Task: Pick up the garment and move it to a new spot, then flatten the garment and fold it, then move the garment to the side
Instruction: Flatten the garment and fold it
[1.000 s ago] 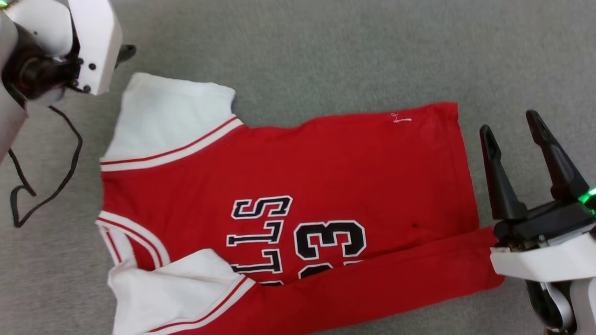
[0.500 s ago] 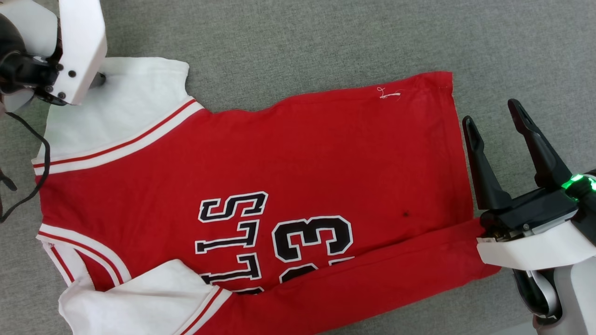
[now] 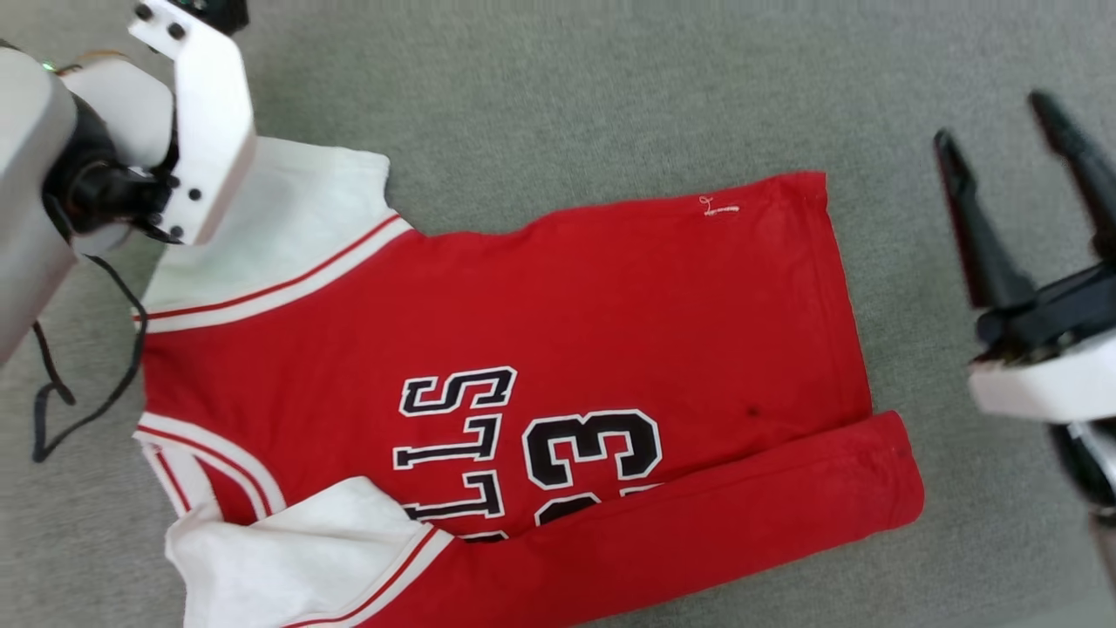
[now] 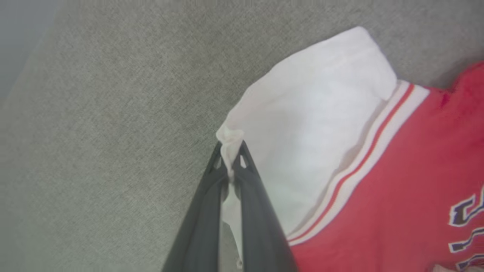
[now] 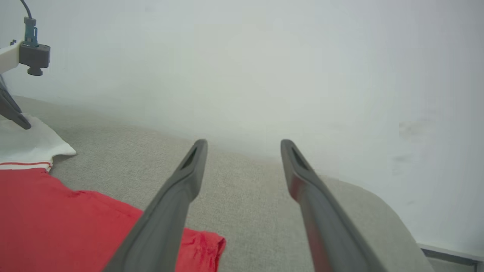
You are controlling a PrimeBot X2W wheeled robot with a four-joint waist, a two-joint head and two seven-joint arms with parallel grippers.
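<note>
Garment [image 3: 523, 349] lies front up on the grey surface [image 3: 610, 87], long axis running left to right across the head view and slightly tilted: collar end toward my left, hem [image 3: 841, 296] toward my right. Near long edge is already turned over the front as a folded strip [image 3: 715, 515], covering part of the lettering. My left gripper [image 4: 230, 151] is closed tight on a bunched corner of the far white sleeve [image 3: 288, 209], with cloth squeezed up between the tips in the left wrist view. My right gripper [image 3: 991, 118] is spread wide and holds nothing; it sits off the hem end, apart from the cloth, fingers pointing away over bare surface. It is well above the surface. In the right wrist view the red fabric sits low and left, with its hem corner showing between the fingers. Key relation: far hem corner [image 3: 815, 183] lies left of my right gripper and a bit nearer me, and the right arm is clearly the closer one. My guess is the far long edge gets folded next, so the right needs to swing left onto that corner to match the left's hold.
</note>
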